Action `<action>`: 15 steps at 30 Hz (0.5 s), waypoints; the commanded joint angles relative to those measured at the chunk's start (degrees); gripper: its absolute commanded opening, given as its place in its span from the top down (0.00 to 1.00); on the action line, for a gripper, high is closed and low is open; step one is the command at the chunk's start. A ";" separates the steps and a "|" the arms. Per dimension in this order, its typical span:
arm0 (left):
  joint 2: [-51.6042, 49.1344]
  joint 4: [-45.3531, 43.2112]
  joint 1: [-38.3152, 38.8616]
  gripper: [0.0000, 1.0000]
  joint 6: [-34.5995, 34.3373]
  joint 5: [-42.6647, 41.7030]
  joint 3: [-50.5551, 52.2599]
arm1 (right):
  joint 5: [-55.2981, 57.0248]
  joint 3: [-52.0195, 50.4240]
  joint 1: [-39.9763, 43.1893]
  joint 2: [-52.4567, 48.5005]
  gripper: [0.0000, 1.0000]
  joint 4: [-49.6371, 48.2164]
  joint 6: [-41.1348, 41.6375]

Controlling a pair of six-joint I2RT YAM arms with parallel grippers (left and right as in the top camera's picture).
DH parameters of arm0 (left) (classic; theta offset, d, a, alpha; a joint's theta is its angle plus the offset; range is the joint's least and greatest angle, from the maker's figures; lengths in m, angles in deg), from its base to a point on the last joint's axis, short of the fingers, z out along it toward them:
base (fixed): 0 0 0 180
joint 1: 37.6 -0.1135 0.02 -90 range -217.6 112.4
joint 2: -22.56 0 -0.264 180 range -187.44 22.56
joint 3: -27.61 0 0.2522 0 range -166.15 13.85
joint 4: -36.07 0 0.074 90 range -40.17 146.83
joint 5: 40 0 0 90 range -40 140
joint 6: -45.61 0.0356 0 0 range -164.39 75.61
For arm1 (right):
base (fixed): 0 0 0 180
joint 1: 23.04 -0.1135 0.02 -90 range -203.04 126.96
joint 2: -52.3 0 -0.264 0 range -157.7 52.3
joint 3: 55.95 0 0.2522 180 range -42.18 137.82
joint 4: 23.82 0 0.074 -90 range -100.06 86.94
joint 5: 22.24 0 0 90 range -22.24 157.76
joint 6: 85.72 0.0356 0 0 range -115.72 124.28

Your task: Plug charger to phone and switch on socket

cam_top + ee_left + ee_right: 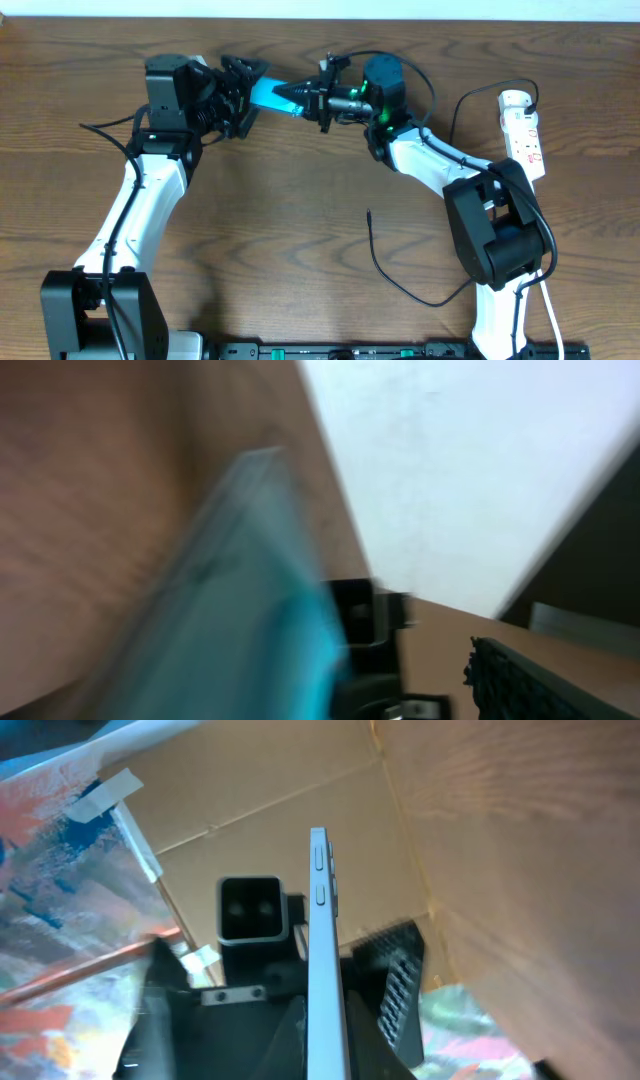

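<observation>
The phone (pixel 268 95) shows a cyan screen and is held off the table between the two grippers. My right gripper (pixel 302 97) is shut on its right end. In the right wrist view the phone (pixel 322 920) stands edge-on between the jaws (pixel 325 1030). My left gripper (pixel 243 97) is open, its fingers spread around the phone's left end. The left wrist view shows the phone (pixel 250 610) blurred and very close. The charger cable lies loose on the table, its plug tip (pixel 369 213) pointing away from me. The white socket (pixel 525 135) lies at the far right.
The charger cable curves from its tip down to the right arm's base (pixel 500 250). Another thin black cable (pixel 462 105) loops near the socket. Paper and cardboard show behind the phone in the right wrist view (pixel 260 790).
</observation>
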 commanded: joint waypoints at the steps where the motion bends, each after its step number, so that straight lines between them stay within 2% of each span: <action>1: 0.96 -4.00 -0.24 0.08 -1.73 -0.57 -0.31 | 0.74 0.55 -1.01 0.13 0.99 -1.81 5.84; 5: 0.96 -5.92 -0.24 0.09 -1.73 -0.57 -0.31 | 0.81 0.55 -0.66 0.13 0.99 -3.17 6.86; 10: 0.96 -7.43 -0.24 0.15 -1.73 -0.55 -0.31 | 2.03 0.55 0.46 0.13 0.99 -6.12 10.16; 12: 0.96 -8.74 -0.24 0.23 -1.77 -0.57 -0.31 | 2.64 0.55 0.59 0.13 0.98 -7.91 11.26; 15: 0.96 -9.25 -0.24 0.43 -2.95 -0.55 -0.31 | 4.11 0.55 0.59 0.15 0.98 -9.57 11.28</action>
